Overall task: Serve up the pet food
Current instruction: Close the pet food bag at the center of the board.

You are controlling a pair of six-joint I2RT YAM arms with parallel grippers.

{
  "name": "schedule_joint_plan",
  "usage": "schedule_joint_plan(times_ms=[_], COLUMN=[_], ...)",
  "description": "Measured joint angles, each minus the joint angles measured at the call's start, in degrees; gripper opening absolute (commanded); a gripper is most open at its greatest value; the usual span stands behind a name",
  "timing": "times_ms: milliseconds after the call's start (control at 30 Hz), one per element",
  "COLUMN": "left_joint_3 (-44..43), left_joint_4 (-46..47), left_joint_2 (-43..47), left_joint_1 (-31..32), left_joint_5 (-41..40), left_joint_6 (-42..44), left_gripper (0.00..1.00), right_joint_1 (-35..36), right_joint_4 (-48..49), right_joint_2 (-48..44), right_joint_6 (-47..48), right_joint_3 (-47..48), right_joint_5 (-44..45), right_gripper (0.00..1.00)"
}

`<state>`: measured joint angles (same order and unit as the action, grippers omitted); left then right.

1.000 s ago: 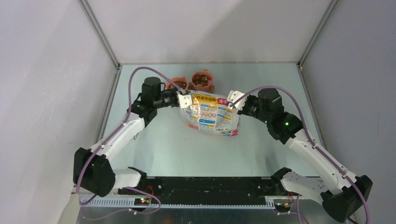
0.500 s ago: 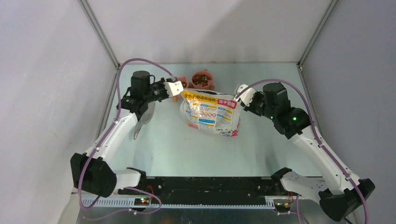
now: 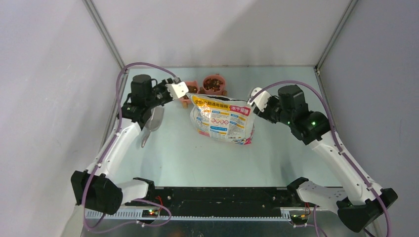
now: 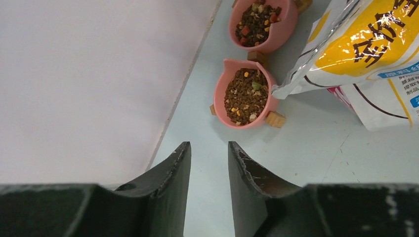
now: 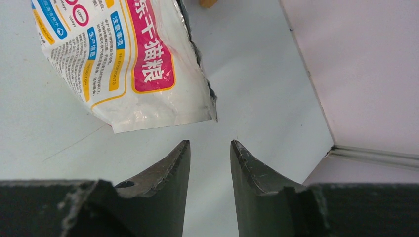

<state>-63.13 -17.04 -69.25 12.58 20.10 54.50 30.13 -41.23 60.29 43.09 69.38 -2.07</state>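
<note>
Both arms are built the same way. On the left arm [image 3: 121, 143] and the right arm [image 3: 341, 163], white link shells alternate with bulky black joint housings. A purple cable [image 3: 138, 63] runs along each arm. A small green light [image 3: 312, 122] glows on a black housing of the right arm. The left claw [image 4: 209, 168] and right claw [image 5: 210, 165] have dark, curved, tapering fingers [image 4: 173, 187] with scuffed pale inner edges.

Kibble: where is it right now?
Left wrist view: kibble fills two pink bowls at the table's far side, left of the bag, ahead of the left gripper.
</note>
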Motion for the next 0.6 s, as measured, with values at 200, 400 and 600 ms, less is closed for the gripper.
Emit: schedule_joint_plan(times_ms=[200, 400, 600], left_joint_3=[0.0, -0.09, -2.97], left_joint_4=[0.07, -0.35, 0.13], left_joint_2=[1.79, 2.58, 1.86], left_joint_1=[-1.25, -1.42, -1.46], left_joint_5=[1.31, 7.67, 18.67], left_joint_6=[-1.6, -4.66, -11.54], left_gripper=[0.52, 0.64, 0.67], right_joint_1=[-0.98, 0.76, 3.89], right_joint_4=[-3.87, -4.9, -1.64], right_joint_2=[-0.04, 3.04, 9.99], right_joint_6=[-2.14, -5.16, -7.28], right_joint_3=[4.94, 13.51, 13.9], right_joint_5=[-3.39, -9.68, -14.64], right_gripper=[0.79, 0.83, 0.81])
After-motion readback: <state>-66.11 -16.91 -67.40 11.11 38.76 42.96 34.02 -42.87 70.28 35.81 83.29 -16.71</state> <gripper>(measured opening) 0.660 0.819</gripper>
